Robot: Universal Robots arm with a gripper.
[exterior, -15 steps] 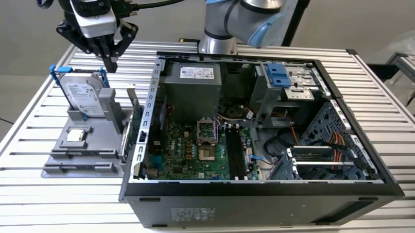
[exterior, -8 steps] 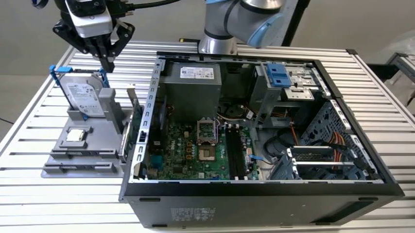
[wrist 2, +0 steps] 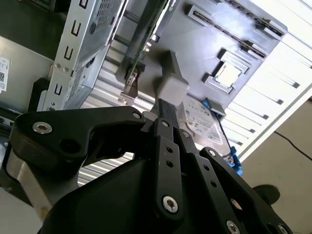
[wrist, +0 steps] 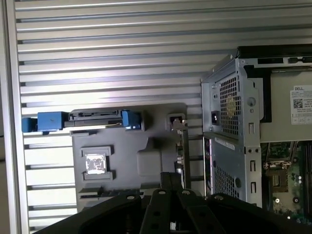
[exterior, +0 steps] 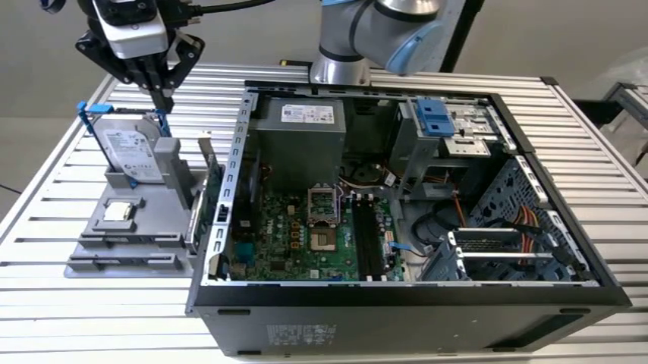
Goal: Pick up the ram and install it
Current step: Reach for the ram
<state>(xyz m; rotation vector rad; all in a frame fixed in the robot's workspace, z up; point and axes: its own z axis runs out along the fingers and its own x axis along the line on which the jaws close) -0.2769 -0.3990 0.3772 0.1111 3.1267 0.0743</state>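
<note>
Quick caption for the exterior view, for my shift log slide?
Gripper over the grey holder carrying the hard drive and upright ram, beside the open computer case.

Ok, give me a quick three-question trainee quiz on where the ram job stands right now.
1. True or false: the gripper is holding the ram.
2. Fill in: the ram stands on edge in the grey holder, ___ the computer case.
3. What is nearest below the gripper? A) computer case B) hard drive C) ram
Key: 1 false; 2 outside; 3 B.
</note>
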